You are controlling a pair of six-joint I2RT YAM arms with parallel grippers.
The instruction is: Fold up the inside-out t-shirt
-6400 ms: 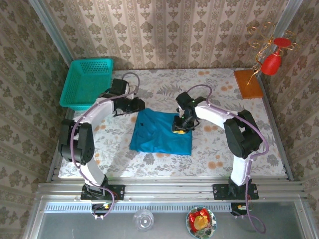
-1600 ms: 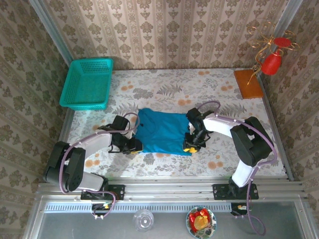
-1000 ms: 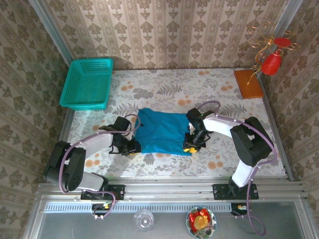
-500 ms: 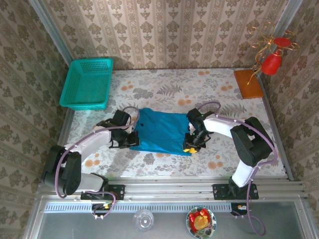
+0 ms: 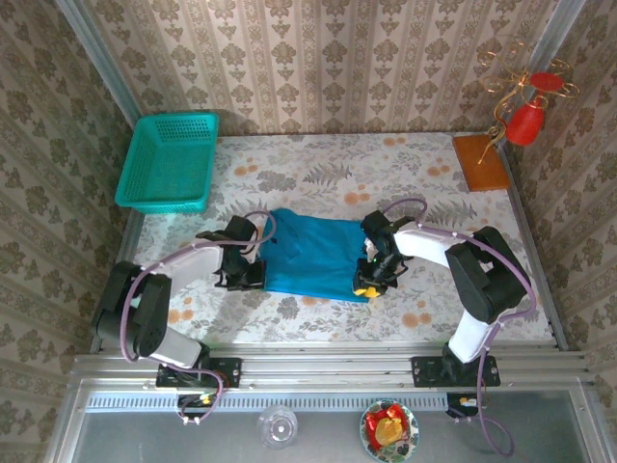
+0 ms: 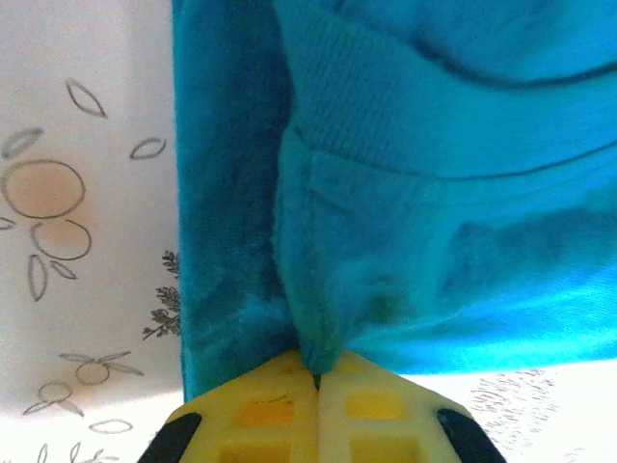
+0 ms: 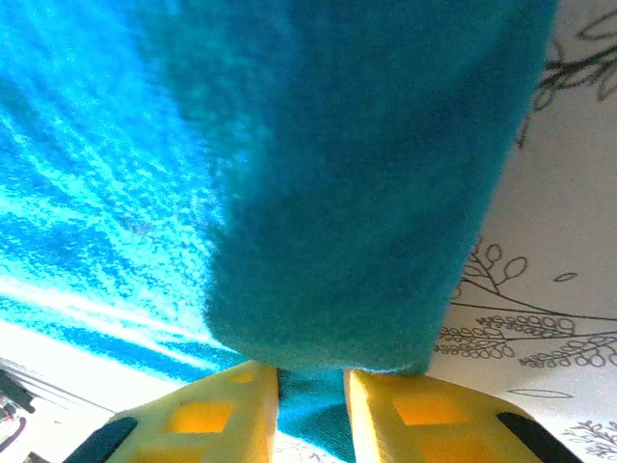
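Cloth is now pinched only on the left side. The teal-blue t-shirt (image 5: 313, 253) lies as a partly folded rectangle in the middle of the flowered table (image 5: 318, 178), well apart from the teal mesh basket (image 5: 169, 159) at the far left.

Within the last second the left gripper (image 5: 255, 275) has slid a little farther along the shirt's left edge and closed. In the left wrist view its yellow fingers (image 6: 260, 417) meet with a ridge of fabric squeezed between them, near a ribbed hem band.

The right gripper (image 5: 366, 285) has not moved over the same stretch. It stays part open at the near right corner, and in the right wrist view cloth lies loose beneath the open gap between its fingers (image 7: 227, 410).

The shirt's outline has barely shifted, apart from a slight gathering at the left edge.

With only the left edge held, the left gripper looks set to open again and the arms to shift for a new grip. The fold itself has not begun.
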